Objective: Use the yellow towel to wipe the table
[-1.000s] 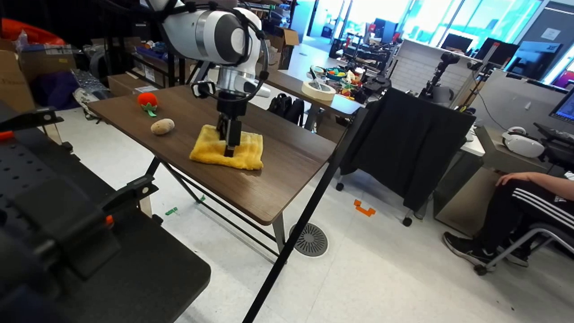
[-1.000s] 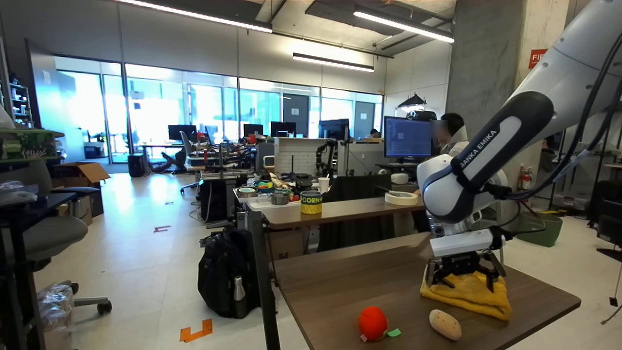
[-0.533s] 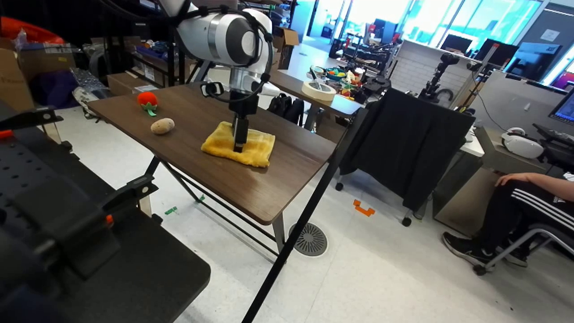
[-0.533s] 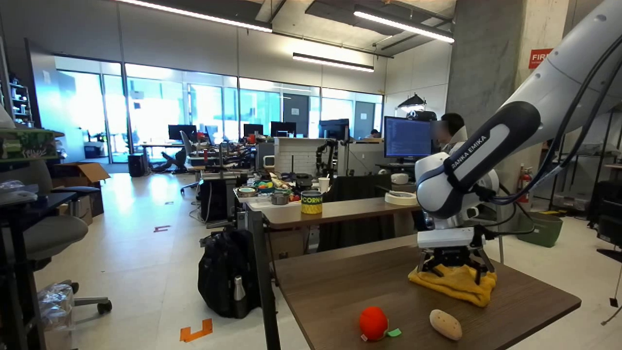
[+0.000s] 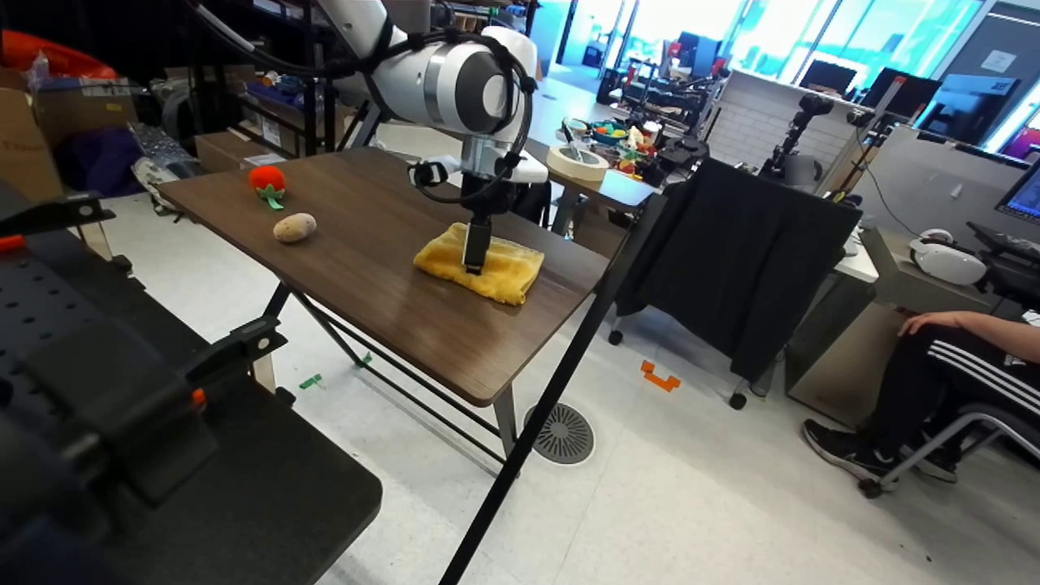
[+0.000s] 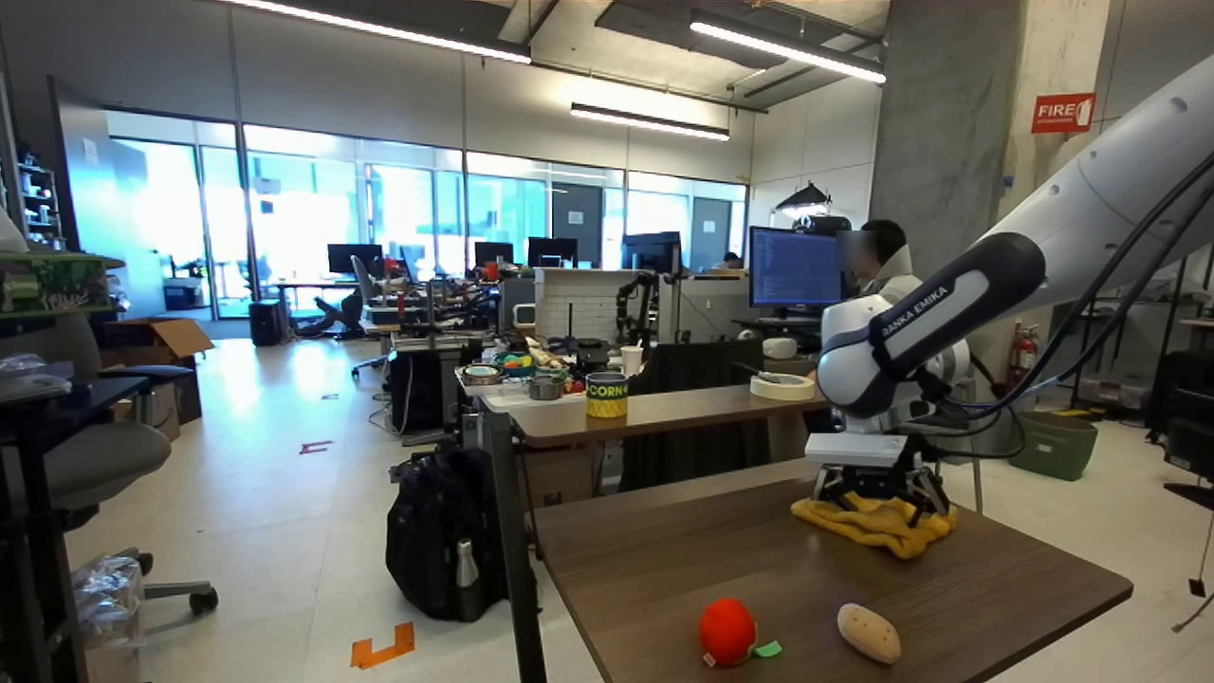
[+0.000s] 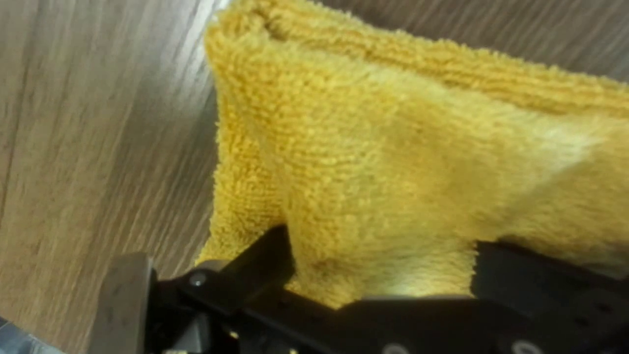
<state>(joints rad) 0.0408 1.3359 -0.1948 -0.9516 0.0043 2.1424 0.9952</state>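
Note:
The folded yellow towel (image 5: 512, 266) lies on the dark brown table (image 5: 366, 292), towards the end near the draped chair. Straight down on top of it points my gripper (image 6: 867, 515), its fingertips pressed into the cloth. In the wrist view, the yellow towel (image 7: 393, 147) fills most of the picture, with bare wood of the table (image 7: 88, 157) to its left. There the jaws of the gripper (image 7: 381, 255) stand wide apart, cloth bulging slightly between them but not pinched. How deep the fingertips sink into the pile is hidden.
A red toy with green leaves (image 5: 266, 180) and a beige potato-like item (image 5: 295, 228) sit on the same table. Behind it, a second table carries a tape roll (image 6: 783, 387) and a corn can (image 6: 607, 395). A chair draped in black (image 5: 731, 260) stands beyond the table's end.
Gripper and towel have slid together across the table, away from the beige item and the red toy. The jaws have stayed spread; both small items have not moved.

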